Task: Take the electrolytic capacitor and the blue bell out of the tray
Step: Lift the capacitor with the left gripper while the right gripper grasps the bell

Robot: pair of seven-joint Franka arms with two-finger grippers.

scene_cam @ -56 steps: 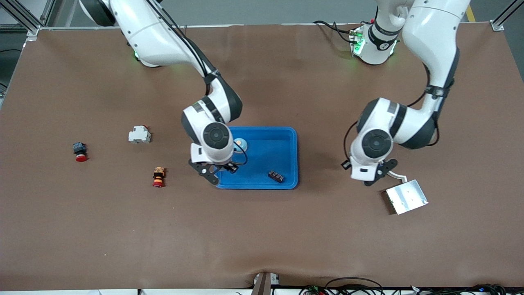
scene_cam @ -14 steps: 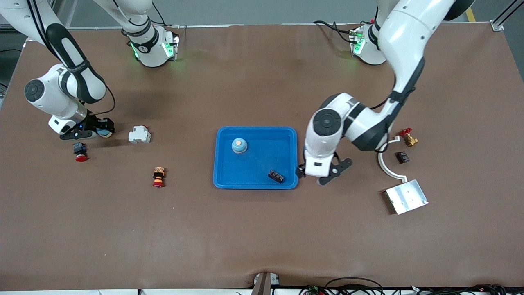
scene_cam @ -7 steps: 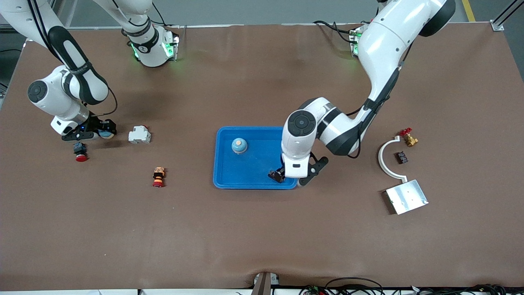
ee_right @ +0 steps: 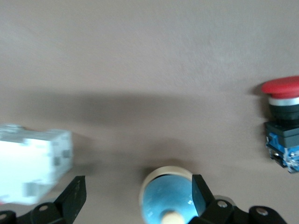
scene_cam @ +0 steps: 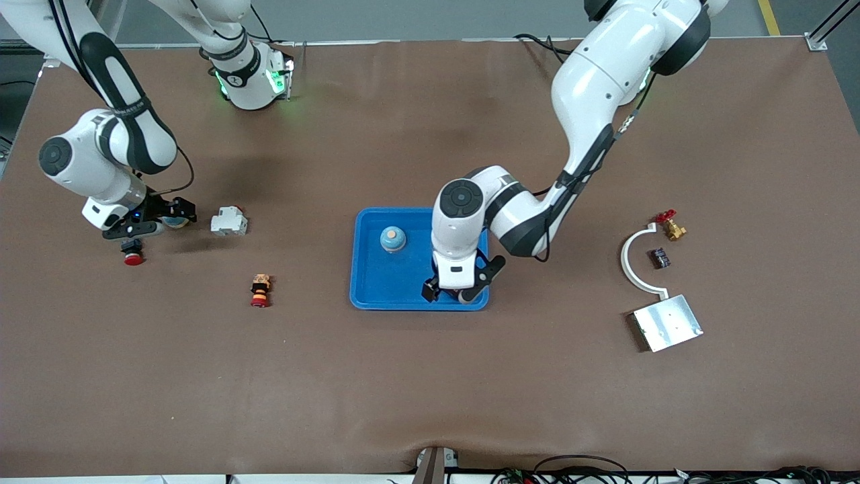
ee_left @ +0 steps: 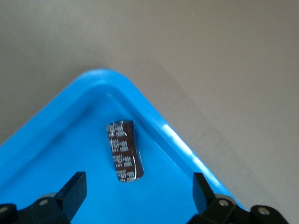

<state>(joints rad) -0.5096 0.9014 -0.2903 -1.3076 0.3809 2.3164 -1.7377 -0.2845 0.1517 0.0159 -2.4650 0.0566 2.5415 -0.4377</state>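
A dark capacitor [ee_left: 124, 151] lies in the corner of the blue tray [scene_cam: 416, 306] nearest the front camera, toward the left arm's end; the left arm hides it in the front view. My left gripper [scene_cam: 457, 290] hangs open over it, its own view [ee_left: 138, 196] showing a finger on each side. A blue bell [scene_cam: 393, 238] stands in the tray. A second blue bell [ee_right: 166, 198] sits between the open fingers of my right gripper [ee_right: 138, 196], close to one finger [ee_right: 200, 191]. That gripper [scene_cam: 164, 220] is low at the right arm's end of the table.
A red mushroom button [scene_cam: 132, 255] lies just nearer the camera than the right gripper, and a white block [scene_cam: 228, 220] beside it. An orange and red button [scene_cam: 260, 290] lies nearer the camera. A white bracket with metal plate [scene_cam: 666, 323], brass valve [scene_cam: 672, 227] and small dark part [scene_cam: 660, 257] lie at the left arm's end.
The left arm has swung from beside the tray to over the tray's corner and the capacitor. The right gripper has moved from over the tray to the bell outside it.
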